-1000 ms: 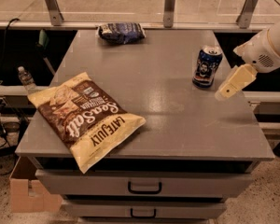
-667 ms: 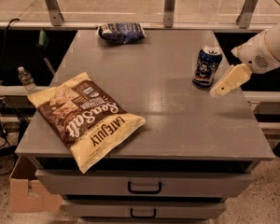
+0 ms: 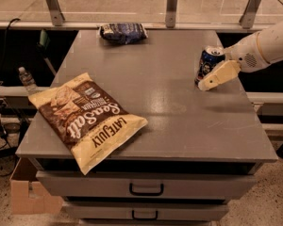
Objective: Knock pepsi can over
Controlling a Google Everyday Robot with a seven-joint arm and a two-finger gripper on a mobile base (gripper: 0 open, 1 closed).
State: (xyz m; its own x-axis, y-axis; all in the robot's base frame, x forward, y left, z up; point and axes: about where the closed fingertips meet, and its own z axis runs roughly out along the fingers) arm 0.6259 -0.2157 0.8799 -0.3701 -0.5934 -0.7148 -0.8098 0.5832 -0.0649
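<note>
Grey cabinet top (image 3: pixel 179 126) holds the pepsi can (image 3: pixel 208 65), hand (image 3: pixel 219 76) against it, grip state unclear.

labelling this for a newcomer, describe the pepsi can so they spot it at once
On the grey table, look right, where the cream end effector hangs. The pepsi can stands beside it: small, upright, blue metal, unlike the flat snack bags.

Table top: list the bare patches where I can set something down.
Widest bare patch on the table: the middle and front right, between the chip bag and the right edge. Another lies behind the chip bag, up to the dark blue snack bag. Crowded: right rear, where the gripper is beside the pepsi can.
</note>
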